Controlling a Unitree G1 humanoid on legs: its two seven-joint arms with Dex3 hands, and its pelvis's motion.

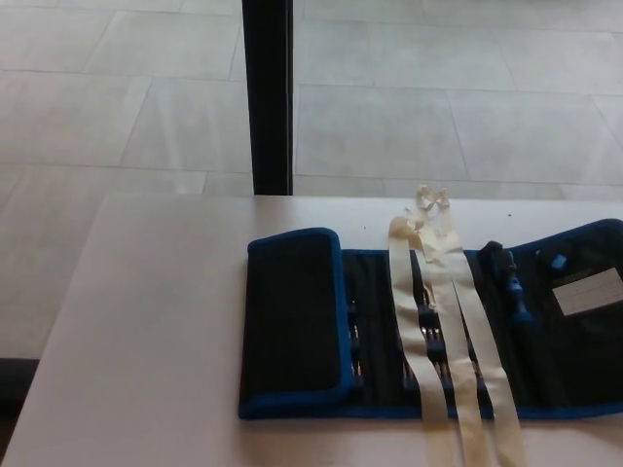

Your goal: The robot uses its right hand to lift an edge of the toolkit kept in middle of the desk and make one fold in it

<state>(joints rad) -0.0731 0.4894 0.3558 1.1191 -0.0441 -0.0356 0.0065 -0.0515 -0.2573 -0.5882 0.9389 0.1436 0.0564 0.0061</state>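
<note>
A black fabric toolkit (428, 326) with blue edging lies spread across the white desk (146, 331). Its left end is folded over into a flap (292, 316) that rests flat on the rest of the roll. Small tools with blue handles (511, 282) sit in its pockets. Three cream ribbon straps (458, 341) run from the far edge across the roll and toward the desk's front edge. Neither of my hands shows in the head view.
A black vertical post (268, 97) stands behind the desk over a pale tiled floor (438, 107). A white label (587, 290) sits on the toolkit's right part, which runs off the picture's right edge.
</note>
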